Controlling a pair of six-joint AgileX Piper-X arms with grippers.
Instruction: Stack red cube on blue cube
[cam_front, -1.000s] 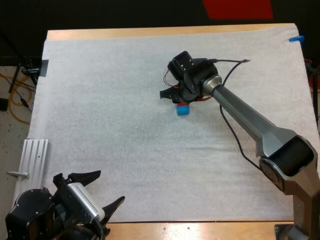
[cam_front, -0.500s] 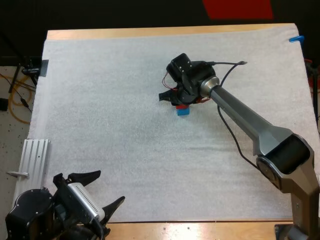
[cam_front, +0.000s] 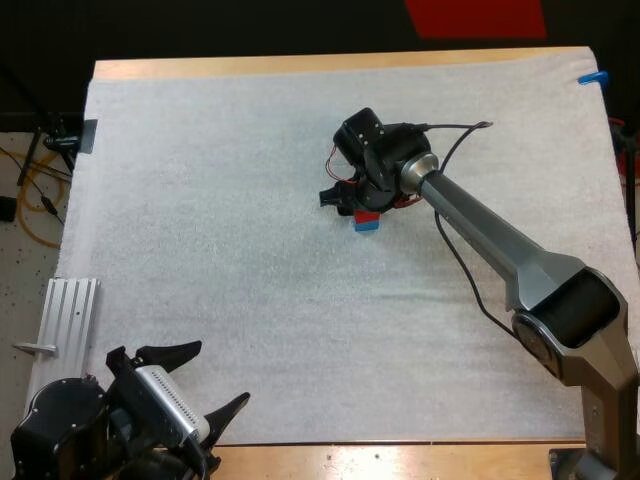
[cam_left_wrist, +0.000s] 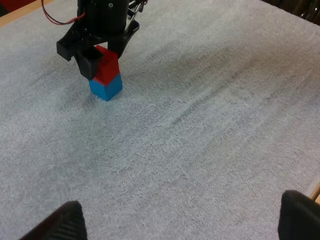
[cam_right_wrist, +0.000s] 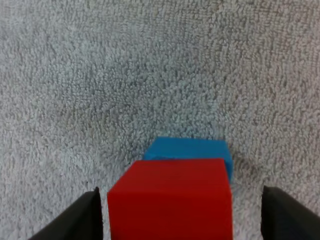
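With right jaws spread to either side of red cube, one finger close by its face, the other finger clear by a gap; pinching nothing, by the look of it. Resting on top of blue cube, with a strip of blue top showing past the red edge; perhaps a touch off square, hard to say. Judged as the letting-go stage, stacking itself all but done. To finish well: widen the spread slightly if room allows; rise straight up from red cube, no sideways drift, no twist, for fear of brushing red cube and sliding it off; swing away only after clearing the top of the stack; go slowly, given soft mat under blue cube and the risk of rocking. Well apart from blue cube, toward the arms' side of the tabletop and leftward, with left jaws spread too, holding nothing; best left there, out of the way.
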